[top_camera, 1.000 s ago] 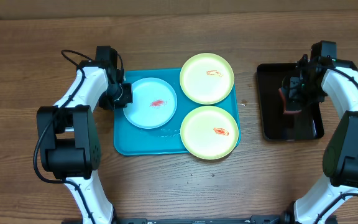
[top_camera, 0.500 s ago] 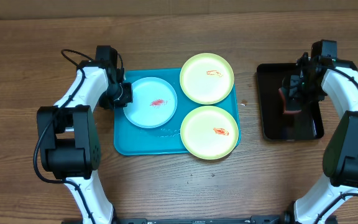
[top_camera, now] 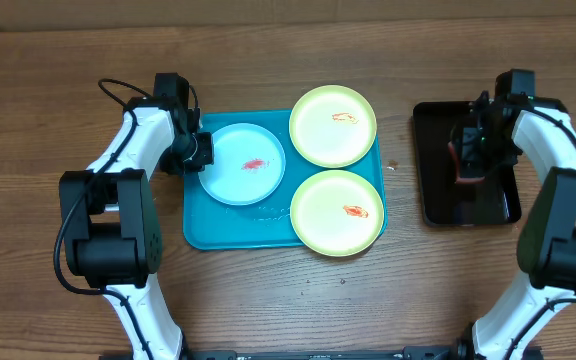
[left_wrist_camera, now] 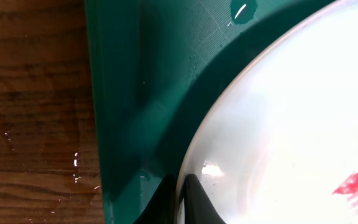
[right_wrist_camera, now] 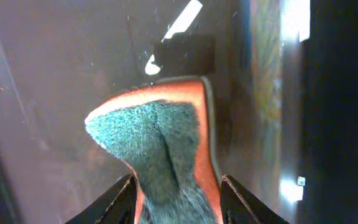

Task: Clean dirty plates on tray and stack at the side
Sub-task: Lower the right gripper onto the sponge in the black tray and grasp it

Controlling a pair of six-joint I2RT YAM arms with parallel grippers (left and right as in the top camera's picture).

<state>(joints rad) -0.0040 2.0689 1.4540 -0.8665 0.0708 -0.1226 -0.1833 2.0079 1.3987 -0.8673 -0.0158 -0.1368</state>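
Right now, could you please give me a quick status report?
Left gripper shut on blue plate rim. Right gripper part open over sponge, at black tray. Yellow plates smeared too, all on tray. Nothing blocking.

- Your left arm (top_camera: 133, 140) and right arm (top_camera: 560, 140) share one build: glossy white rounded links joined by chunky black joint housings.
- The sections towards each base are the bulkiest black blocks, with rounded edges.
- A thin black cable (top_camera: 118, 90) loops out beside the left arm.
- Your left gripper (top_camera: 202, 158) is black, and its fingertips (left_wrist_camera: 194, 199) taper to narrow matte points.
- Your right gripper (top_camera: 470, 152) is black too, with flat, angular fingers (right_wrist_camera: 241, 202).
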